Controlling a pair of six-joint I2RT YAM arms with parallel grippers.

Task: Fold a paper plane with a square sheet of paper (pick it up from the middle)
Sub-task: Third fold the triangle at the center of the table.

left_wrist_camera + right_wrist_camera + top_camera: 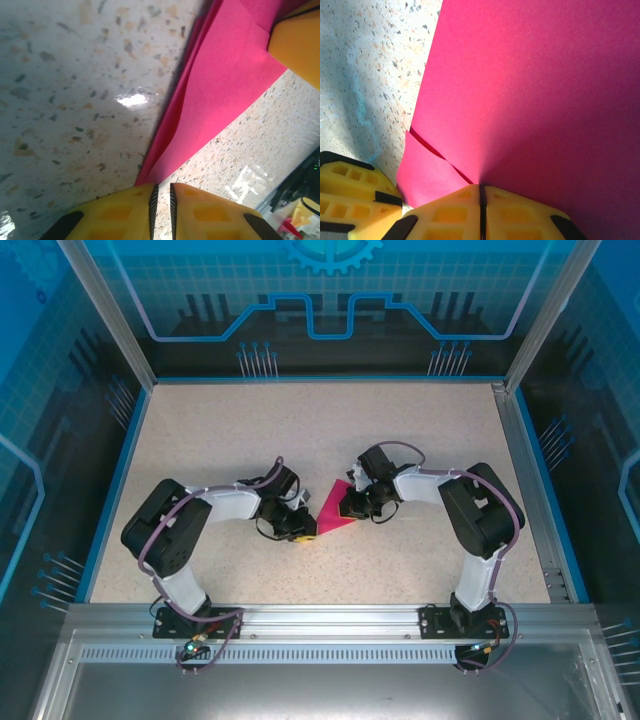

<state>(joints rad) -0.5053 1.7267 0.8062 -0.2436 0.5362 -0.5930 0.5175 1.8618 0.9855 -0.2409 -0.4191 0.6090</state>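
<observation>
From above, we see both arms bent at the elbow, forearms angled inward so that the wrists nearly meet at the middle of the speckled table point(300, 430). Between them, at the centre of the frame, is the pink paper sheet point(336, 512), showing as a triangular wedge. The left gripper point(303, 529) sits low at the wedge's lower left corner. The right gripper point(352, 504) sits at its right edge.

In the right wrist view, the yellow fingers point(520, 215) press together at the bottom of the frame, clamped on the sheet, which has a folded flap at lower left.

In the left wrist view, that claw's fingers point(120, 210) are nearly together, with a thin slit between them. The sheet's pointed corner reaches their tips, and we cannot tell whether it is pinched.
</observation>
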